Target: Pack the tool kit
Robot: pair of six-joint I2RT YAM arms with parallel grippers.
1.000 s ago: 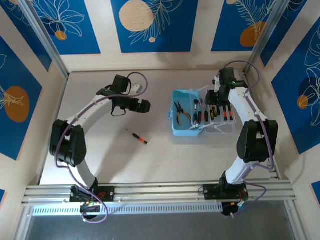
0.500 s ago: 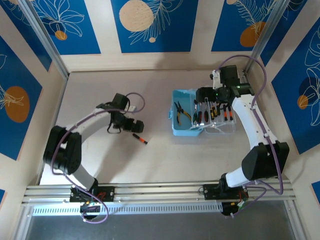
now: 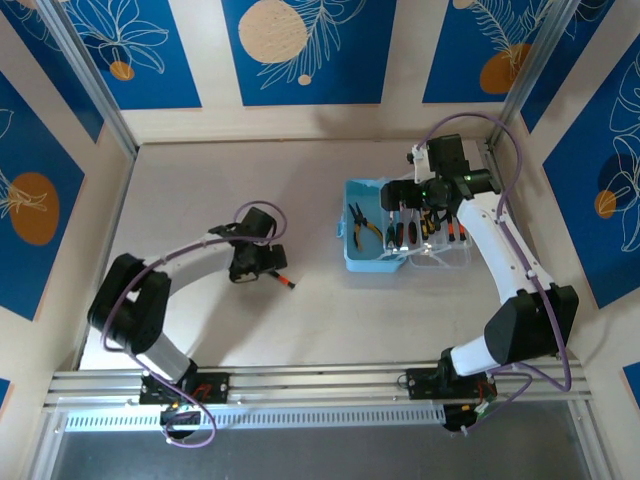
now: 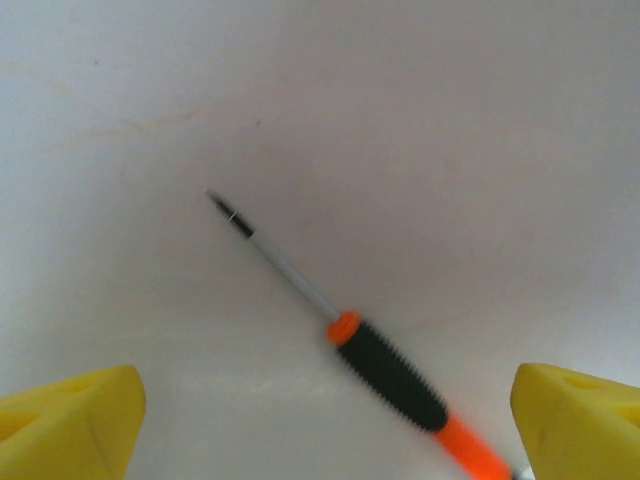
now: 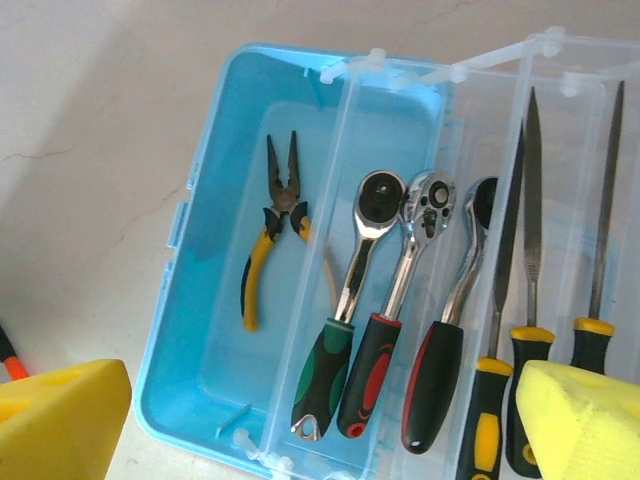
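The light-blue case point(image 5: 205, 330) is sitting open on the right part of the desk point(image 3: 310, 190) and holding yellow-handled pliers point(image 5: 268, 235), while the clear tray point(image 5: 560, 200) along its right side is carrying three ratchet wrenches point(image 5: 400, 300) and several thin tools point(image 5: 525, 330) with yellow-and-black handles. The right gripper point(image 5: 322, 435) is hanging above the case, fingers spread wide and gripping nothing. An orange-and-black screwdriver point(image 4: 385, 365) is lying loose on the desk well left of the case, and the left gripper point(image 4: 325, 430) is hovering over it, open, the screwdriver between its fingers.
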